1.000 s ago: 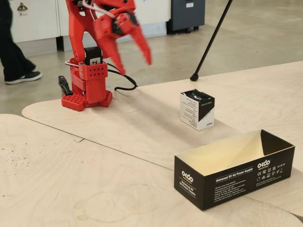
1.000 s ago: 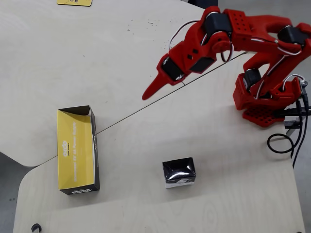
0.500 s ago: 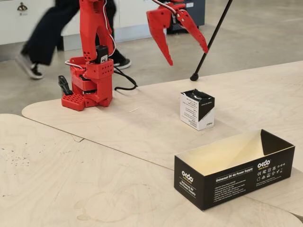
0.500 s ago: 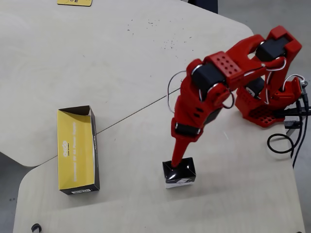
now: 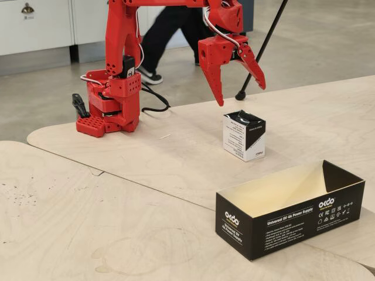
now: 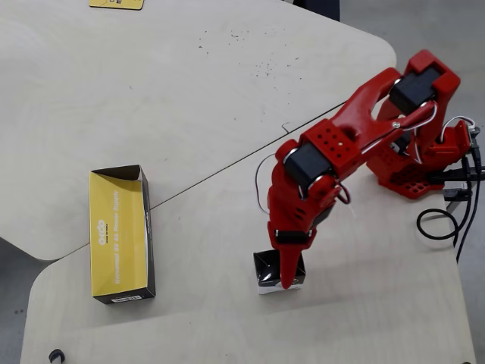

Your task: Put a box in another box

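While above small box (image 5: 244, 135), end effector (image 5: 241, 96) spread, empty | long black box (image 5: 290, 208) well apart

Both views are evenly and brightly lit by diffuse light from above; exposure is adequate throughout. Shadows on the table (image 5: 117, 193) are soft and faint, the clearest lying below the open jaws beside the small box (image 5: 244, 136). The glossy top of the small box (image 6: 268, 266), directly under the jaws, shows white glare in both views. In the fixed view the person (image 5: 170, 26) walking behind the jaws is motion-blurred; the arm (image 5: 123, 52) is sharp. In the overhead view the yellow-tinted inside of the long box (image 6: 115, 233), well to the left of the jaws, is saturated. No marked edge distortion.
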